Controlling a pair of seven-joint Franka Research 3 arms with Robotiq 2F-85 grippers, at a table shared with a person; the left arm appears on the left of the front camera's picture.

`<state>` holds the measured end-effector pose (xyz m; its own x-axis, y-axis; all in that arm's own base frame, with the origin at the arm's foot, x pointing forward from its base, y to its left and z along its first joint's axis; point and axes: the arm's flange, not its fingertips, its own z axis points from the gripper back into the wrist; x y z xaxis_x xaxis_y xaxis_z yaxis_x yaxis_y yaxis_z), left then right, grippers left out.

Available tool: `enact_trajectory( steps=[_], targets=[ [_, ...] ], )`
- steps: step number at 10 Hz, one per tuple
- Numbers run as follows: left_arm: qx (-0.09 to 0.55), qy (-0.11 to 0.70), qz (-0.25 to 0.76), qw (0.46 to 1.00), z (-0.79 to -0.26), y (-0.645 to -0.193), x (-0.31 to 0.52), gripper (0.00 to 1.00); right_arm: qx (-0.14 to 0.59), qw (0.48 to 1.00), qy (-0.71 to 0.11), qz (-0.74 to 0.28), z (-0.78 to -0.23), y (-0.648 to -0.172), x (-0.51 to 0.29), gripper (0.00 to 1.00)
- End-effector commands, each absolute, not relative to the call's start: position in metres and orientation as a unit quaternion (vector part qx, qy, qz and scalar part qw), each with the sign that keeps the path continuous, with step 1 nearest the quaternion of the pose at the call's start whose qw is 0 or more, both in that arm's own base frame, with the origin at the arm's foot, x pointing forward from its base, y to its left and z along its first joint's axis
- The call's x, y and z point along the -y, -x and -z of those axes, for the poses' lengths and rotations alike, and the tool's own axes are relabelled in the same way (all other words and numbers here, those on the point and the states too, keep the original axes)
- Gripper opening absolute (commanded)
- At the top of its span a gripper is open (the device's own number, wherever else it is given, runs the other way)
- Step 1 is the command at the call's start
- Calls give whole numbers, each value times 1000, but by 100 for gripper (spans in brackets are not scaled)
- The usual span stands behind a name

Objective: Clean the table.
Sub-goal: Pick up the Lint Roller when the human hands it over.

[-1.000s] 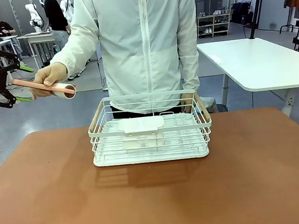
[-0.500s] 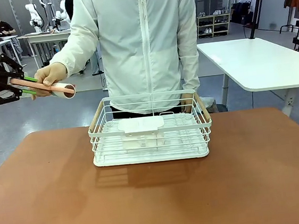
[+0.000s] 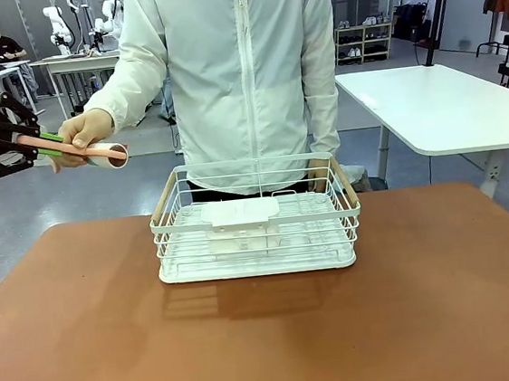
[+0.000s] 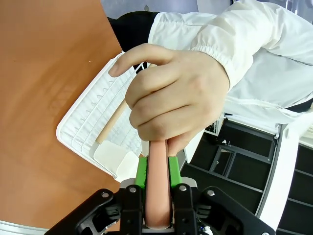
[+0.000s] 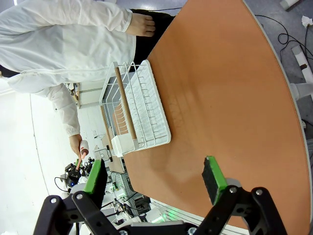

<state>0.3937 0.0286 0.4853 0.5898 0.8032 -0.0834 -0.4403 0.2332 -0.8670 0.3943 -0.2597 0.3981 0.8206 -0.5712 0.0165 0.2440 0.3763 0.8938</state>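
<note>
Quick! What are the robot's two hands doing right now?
Left gripper: closed on the lint roller handle, which the person's hand also holds.
Right gripper: open, holding nothing.

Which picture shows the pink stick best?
The left wrist view: the pink stick is big and close, clamped in the left gripper, with the person's hand gripping its far part. The front view shows it smaller, with a white roll at its end. The right wrist view shows it tiny.

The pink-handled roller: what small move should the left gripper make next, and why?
Probably hold steady and wait. The left gripper is shut on the roller by its pink handle, but the person's hand is wrapped around that handle just beyond the pads. Pulling now would tug against that grip; once released, lower it toward the table.
</note>
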Motion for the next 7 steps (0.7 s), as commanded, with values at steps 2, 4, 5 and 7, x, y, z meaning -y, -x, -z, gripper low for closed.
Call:
enact_trajectory(
  steps=[2,4,5,7],
  targets=[
    [195,465,-409,761,-485,-394,-29,0,166,812,-502,246,-401,-392,259,100],
    [195,465,-409,761,-485,-394,-29,0,166,812,-502,246,-401,-392,259,100],
    [195,465,-409,761,-485,-394,-29,0,166,812,-502,246,-401,-392,259,100],
    [195,465,-409,761,-485,-394,-29,0,166,812,-502,246,-401,-392,259,100]
  ],
)
